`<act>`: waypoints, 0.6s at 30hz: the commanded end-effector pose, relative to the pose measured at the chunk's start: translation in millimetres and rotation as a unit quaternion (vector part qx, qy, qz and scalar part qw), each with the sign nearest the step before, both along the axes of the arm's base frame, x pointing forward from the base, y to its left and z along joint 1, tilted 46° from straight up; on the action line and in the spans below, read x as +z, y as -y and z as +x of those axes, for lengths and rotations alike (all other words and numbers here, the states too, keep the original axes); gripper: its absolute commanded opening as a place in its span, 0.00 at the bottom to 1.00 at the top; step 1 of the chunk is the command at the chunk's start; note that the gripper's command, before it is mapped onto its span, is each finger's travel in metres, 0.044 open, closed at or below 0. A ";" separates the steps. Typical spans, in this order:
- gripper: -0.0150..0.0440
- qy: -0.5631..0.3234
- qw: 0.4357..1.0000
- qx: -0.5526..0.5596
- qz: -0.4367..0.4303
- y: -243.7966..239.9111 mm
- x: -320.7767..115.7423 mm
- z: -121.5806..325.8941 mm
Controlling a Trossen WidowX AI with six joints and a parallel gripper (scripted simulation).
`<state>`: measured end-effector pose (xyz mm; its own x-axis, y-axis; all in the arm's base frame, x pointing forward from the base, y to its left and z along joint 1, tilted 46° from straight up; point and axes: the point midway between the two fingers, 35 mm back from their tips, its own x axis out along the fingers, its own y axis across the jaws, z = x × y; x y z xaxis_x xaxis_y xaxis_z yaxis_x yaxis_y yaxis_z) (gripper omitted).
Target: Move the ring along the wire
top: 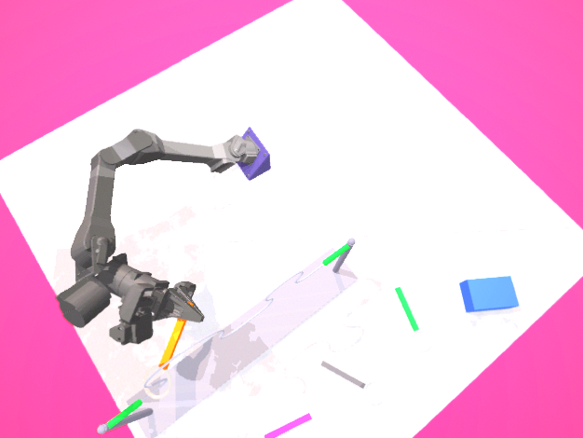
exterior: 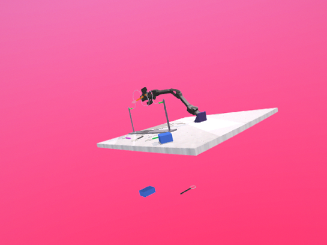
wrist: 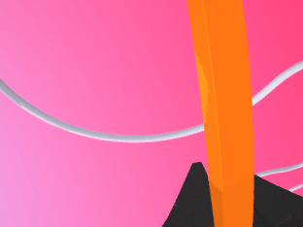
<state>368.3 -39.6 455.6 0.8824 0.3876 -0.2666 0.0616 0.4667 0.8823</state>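
Observation:
My gripper (top: 188,312) (exterior: 143,97) (wrist: 231,186) is shut on the orange handle (top: 173,340) (exterior: 139,98) (wrist: 228,97), near its end away from the ring. The pale ring (top: 169,383) (exterior: 134,101) lies nearly flat at the first rise of the grey wire (exterior: 135,90) (wrist: 131,139), past the green part (top: 124,415) (exterior: 130,109) by the far-left post (top: 136,417) (exterior: 131,120). The wire seems to pass through the ring; whether they touch cannot be told. The ring is out of the wrist view. The other green part (top: 337,254) (exterior: 161,102) is by the right post (top: 343,260) (exterior: 166,116).
Bends of wire run between the posts, close to the gripper. A blue block (top: 492,294) (exterior: 165,138), a green stick (top: 407,308), a grey stick (top: 343,375) and a magenta stick (top: 288,425) (exterior: 128,137) lie beyond the wire. The arm's purple base (top: 256,165) (exterior: 200,117) is behind.

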 end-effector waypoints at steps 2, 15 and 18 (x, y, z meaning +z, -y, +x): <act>0.00 -0.002 1.000 0.002 0.004 -2.5 4.9 0.9; 0.00 -0.006 0.999 0.002 -0.049 -2.6 6.0 1.0; 0.00 -0.005 0.998 -0.002 -0.062 -2.6 5.0 2.2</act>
